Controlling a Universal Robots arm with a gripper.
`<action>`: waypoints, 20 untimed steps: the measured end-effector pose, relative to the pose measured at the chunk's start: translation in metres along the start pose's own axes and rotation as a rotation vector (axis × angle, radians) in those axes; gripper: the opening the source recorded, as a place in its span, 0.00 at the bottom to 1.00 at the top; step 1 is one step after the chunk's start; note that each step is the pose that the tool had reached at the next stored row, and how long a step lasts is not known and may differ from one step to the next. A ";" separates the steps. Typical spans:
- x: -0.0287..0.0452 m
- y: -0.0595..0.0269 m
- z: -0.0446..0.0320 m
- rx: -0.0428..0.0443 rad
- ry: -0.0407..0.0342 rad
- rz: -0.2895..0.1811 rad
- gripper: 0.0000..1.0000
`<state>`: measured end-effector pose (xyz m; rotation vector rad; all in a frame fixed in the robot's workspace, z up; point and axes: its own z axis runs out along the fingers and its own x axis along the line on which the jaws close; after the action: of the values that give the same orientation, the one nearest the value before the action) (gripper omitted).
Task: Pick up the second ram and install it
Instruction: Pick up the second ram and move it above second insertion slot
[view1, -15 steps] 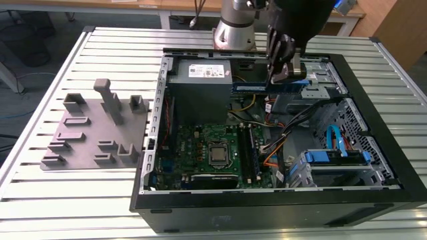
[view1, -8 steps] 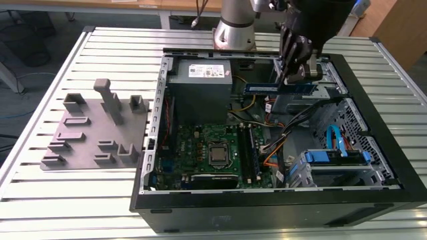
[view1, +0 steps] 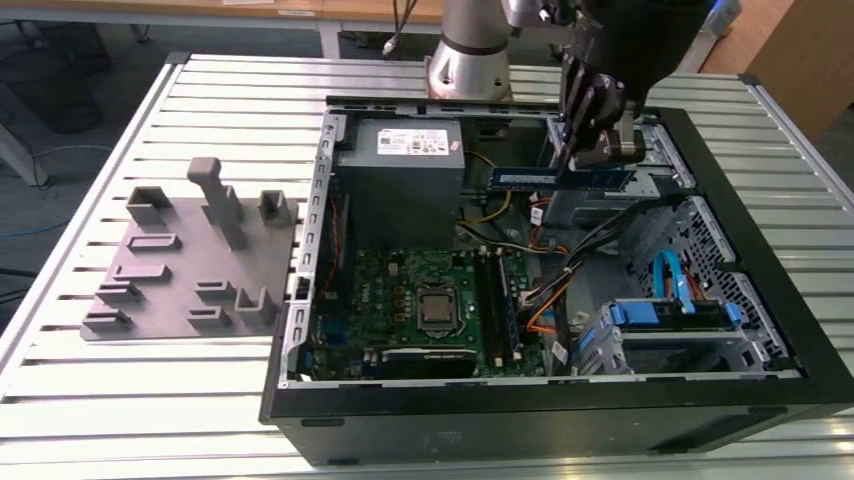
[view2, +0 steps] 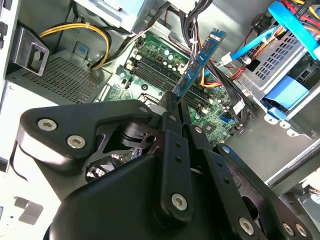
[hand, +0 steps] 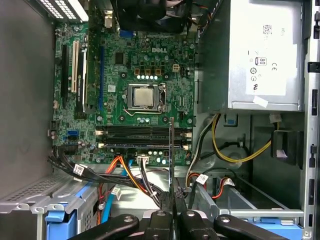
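My gripper (view1: 589, 160) is shut on the second ram (view1: 561, 178), a long blue-green board held level above the open computer case (view1: 747, 200), near its far right side. In the second wrist view the ram (view2: 201, 59) sticks out from between the fingers (view2: 170, 112), with the motherboard far below it. The first wrist view shows the ram (hand: 172, 150) edge-on as a thin dark line over the memory slots (hand: 142, 133). The gripper (hand: 175, 196) hangs well above the motherboard (view1: 414, 285). A dark memory stick (view1: 491, 300) sits in one slot beside the processor socket (view1: 437, 305).
A grey power supply (view1: 400, 150) fills the case's far left corner. A blue drive cage (view1: 667, 312) and loose orange, black and yellow cables (view1: 561, 285) lie to the exterior view's right of the slots. A grey slotted plastic block (view1: 187, 265) rests on the slatted table (view1: 80, 400).
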<state>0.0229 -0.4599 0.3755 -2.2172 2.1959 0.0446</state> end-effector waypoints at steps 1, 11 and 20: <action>0.0000 0.0000 0.0000 0.0000 -0.0001 0.000 0.14; 0.0141 0.0204 -0.0003 0.0008 -0.0030 0.000 0.14; 0.0244 0.0337 0.0017 0.0012 -0.0046 0.000 0.14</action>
<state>-0.0105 -0.4845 0.3732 -2.2145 2.1928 0.0483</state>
